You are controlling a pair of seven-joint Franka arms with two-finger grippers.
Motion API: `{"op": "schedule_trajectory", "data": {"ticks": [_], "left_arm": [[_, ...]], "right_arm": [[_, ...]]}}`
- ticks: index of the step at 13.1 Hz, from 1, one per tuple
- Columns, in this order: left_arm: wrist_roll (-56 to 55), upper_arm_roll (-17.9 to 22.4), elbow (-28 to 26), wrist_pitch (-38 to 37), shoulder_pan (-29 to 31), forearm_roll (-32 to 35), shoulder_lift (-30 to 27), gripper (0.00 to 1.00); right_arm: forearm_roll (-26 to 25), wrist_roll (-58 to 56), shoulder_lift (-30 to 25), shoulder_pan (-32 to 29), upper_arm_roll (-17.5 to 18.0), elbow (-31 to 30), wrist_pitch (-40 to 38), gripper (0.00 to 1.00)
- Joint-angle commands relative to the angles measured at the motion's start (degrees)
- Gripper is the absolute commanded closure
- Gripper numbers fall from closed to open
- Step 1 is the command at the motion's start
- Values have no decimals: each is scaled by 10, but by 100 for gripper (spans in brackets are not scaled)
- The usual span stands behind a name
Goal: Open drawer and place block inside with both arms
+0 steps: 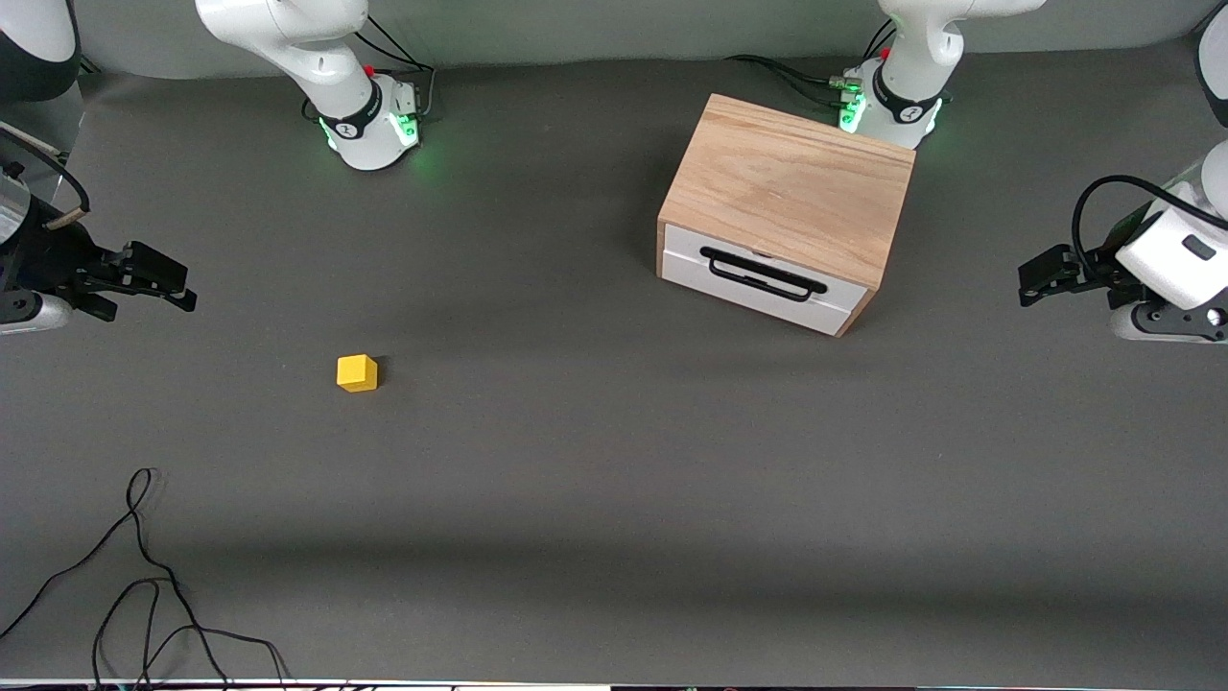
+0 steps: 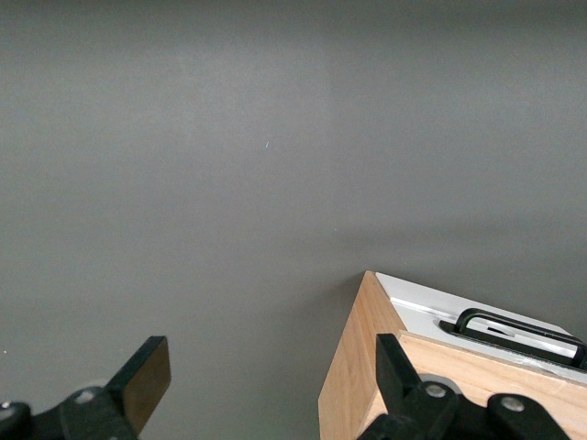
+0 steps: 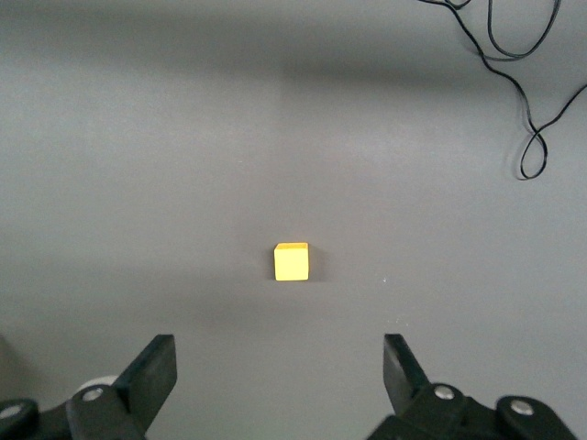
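The block (image 1: 357, 372) lies nearer the front camera than the drawer (image 1: 763, 278), toward the right arm's end.

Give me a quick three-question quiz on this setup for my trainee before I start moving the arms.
1. True or false: the drawer in the wooden box is already pulled out.
2. What lies on the table toward the right arm's end, nearer the front camera than the box? A) a red ball B) a yellow block C) a blue cup
3. Fill in: the left gripper and right gripper both have their jaws ____.

Key: 1 false, it is closed. 2 B. 3 open, holding nothing.
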Motion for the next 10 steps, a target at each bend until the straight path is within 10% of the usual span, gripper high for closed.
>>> {"op": "schedule_trajectory", "data": {"ticks": [1,10], "left_arm": [[9,-3,0,-6,2,6,-3,0],[10,-2,0,-8,7,6,-3,0]], "right_arm": [[1,8,9,-4,3,17,-11,0],[-1,4,9,-3,-4,10,-11,0]]}}
